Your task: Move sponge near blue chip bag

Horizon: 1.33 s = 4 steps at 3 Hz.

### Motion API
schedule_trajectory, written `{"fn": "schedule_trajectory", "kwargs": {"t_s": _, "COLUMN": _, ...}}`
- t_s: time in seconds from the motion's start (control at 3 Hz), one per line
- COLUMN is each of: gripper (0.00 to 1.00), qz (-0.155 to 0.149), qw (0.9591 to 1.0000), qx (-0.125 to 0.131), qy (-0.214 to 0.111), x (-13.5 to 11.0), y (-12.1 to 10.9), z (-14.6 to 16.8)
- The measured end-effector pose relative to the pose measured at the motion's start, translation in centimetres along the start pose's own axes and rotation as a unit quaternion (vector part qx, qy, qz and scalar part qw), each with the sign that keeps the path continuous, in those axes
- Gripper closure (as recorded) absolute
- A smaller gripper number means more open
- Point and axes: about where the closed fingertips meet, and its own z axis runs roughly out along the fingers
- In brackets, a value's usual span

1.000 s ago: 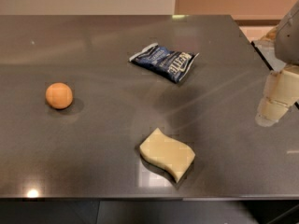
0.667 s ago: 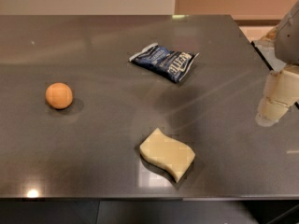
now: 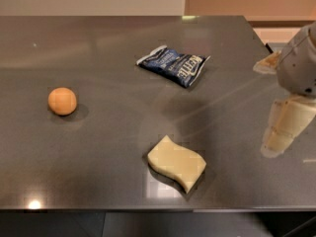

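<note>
The pale yellow sponge (image 3: 177,162) lies flat on the dark grey table (image 3: 108,58), near the front edge, right of centre. The dark blue chip bag (image 3: 174,65) lies further back, near the middle of the table, well apart from the sponge. My gripper (image 3: 282,130) hangs at the right side, over the table's right part, to the right of the sponge and a little further back. It touches neither thing and holds nothing that I can see.
An orange ball (image 3: 62,101) sits on the left part of the table. The table's right edge runs just behind my arm (image 3: 298,63). A pale wall and an orange wall stand behind the table.
</note>
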Motion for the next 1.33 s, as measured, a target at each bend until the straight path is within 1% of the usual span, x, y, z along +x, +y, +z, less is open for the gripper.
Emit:
{"fn": "schedule_trajectory", "kwargs": {"t_s": 0.33, "gripper": 0.0, "qz": -0.035, "qw": 0.997, "qx": -0.052, "qy": -0.044, "x": -0.7, "y": 4.0, "z": 3.8}}
{"fn": "schedule_trajectory", "kwargs": {"t_s": 0.67, "gripper": 0.0, "qz": -0.054, "qw": 0.9918, "qx": -0.087, "qy": -0.077, "x": -1.2, "y": 6.8, "z": 6.1}}
{"fn": "schedule_trajectory", "kwargs": {"t_s": 1.0, "gripper": 0.0, "qz": -0.069, "qw": 0.9874, "qx": -0.091, "qy": -0.11, "x": -2.5, "y": 8.3, "z": 7.4}}
{"fn": "schedule_trajectory", "kwargs": {"t_s": 1.33, "gripper": 0.0, "qz": -0.078, "qw": 0.982, "qx": -0.079, "qy": -0.153, "x": -4.6, "y": 8.9, "z": 8.2}}
